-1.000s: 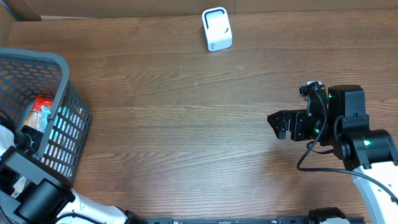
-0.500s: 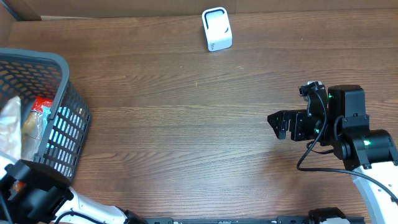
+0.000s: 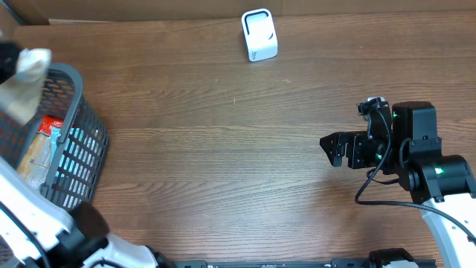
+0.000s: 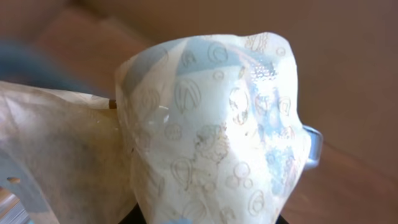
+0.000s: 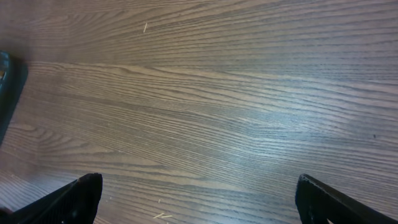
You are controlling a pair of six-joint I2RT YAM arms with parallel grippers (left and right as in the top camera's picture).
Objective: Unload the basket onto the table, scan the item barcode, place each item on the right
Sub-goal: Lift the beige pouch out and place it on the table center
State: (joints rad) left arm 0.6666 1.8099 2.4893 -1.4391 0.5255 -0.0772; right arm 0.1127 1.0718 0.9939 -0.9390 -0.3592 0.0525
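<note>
The item is a pale, crinkly packet [image 3: 24,83] printed with faint shapes, hanging above the far-left end of the basket. My left gripper [image 3: 9,55] is shut on its top edge. In the left wrist view the packet [image 4: 211,124] fills the frame and hides the left gripper [image 4: 208,220] almost entirely. The white barcode scanner [image 3: 259,35] stands at the far edge of the table, mid-way across. At the right of the table my right gripper [image 3: 332,149] is open with nothing in it. In its own view the right gripper [image 5: 199,205] shows only bare wood between the fingers.
A dark mesh basket [image 3: 83,141] stands at the left edge, with a red package [image 3: 50,126] and other goods inside. A cardboard wall runs along the back. The wooden table [image 3: 223,149] lies between basket, scanner and right arm.
My left arm has risen out of the basket with the pale packet and carried it up toward the far left. The right arm has not moved.
</note>
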